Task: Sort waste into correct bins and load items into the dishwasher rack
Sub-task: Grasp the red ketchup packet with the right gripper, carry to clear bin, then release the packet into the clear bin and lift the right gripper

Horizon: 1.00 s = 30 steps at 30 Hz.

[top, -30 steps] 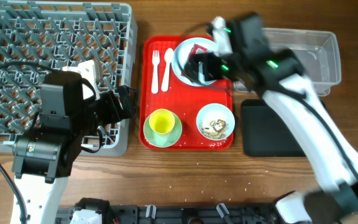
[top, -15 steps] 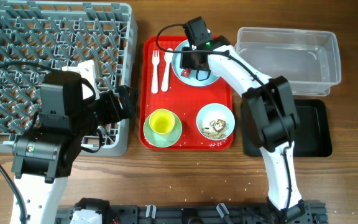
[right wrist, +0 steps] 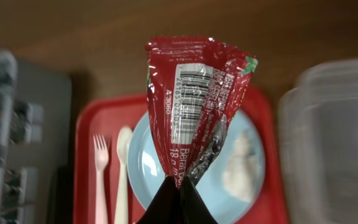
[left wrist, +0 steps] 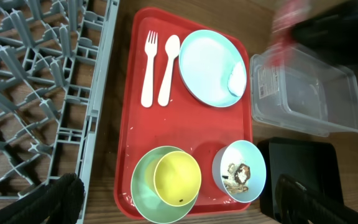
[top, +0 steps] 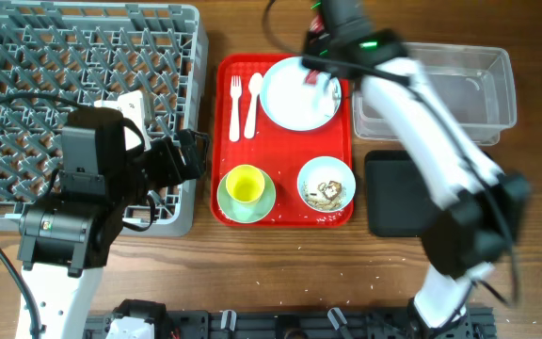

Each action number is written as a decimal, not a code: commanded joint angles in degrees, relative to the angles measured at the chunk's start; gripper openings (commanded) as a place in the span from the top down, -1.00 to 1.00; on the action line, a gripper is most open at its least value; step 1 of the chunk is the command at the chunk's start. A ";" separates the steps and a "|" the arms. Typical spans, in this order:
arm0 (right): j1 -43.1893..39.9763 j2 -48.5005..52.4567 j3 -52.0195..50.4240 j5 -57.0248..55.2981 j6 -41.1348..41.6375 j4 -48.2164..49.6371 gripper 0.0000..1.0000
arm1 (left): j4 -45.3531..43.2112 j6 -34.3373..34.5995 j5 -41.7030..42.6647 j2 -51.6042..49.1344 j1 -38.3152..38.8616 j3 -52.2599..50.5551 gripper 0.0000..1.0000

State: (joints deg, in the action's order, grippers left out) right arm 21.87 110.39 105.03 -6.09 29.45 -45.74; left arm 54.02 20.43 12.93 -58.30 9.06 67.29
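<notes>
The red sachet [right wrist: 194,109] carried a barcode [right wrist: 194,78] on a white field. Beside it, "A-3060" was legible, with a digit row beginning "26165". Lower on the sachet, "18 g" was legible. The sticker [left wrist: 266,78] on the left end of the clear tub [left wrist: 309,93] was too small to read.

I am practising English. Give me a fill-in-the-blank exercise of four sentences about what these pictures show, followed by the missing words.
1. The right gripper is shut on a red ____.
2. The yellow cup stands inside the mint-green ____.
3. The crumpled napkin lies on the pale round ____.
4. On the red tray, the white fork lies beside a white ____.
Missing words: sachet; bowl; plate; spoon.
</notes>
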 commanded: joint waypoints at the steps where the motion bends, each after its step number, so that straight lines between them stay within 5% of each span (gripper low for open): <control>1: -8.48 -2.80 0.26 -2.95 -5.27 -3.91 0.91 | -0.15 -0.50 -0.35 0.00 0.26 1.25 -1.00; 8: -15.96 2.67 -8.09 -2.75 -13.64 -4.61 0.90 | -0.13 -0.50 -0.35 0.00 0.26 1.25 -1.00; 10: -15.96 2.23 -7.76 -1.16 -14.56 -4.46 0.13 | -0.13 -0.50 -0.35 0.00 0.26 1.25 -1.00; 15: -12.37 -5.29 -6.25 12.13 -14.25 -4.46 -0.18 | -0.13 -0.50 -0.37 0.00 0.26 1.25 -1.00; 19: -0.44 -5.86 -7.08 3.48 -13.57 -3.54 -0.22 | -0.13 -0.50 -0.37 0.00 0.26 1.25 -1.00; 22: 5.53 -1.14 -8.15 -11.85 -5.38 -3.23 -0.28 | -0.13 -0.50 -0.37 0.00 0.26 1.25 -1.00; 30: 4.02 12.92 -8.15 -12.15 -2.89 3.17 -0.27 | -0.13 -0.50 -0.37 0.00 0.26 1.25 -1.00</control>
State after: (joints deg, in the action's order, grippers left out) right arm 26.28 120.18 97.47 -15.86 25.12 -43.59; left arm 54.02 20.43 12.93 -58.30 9.06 67.35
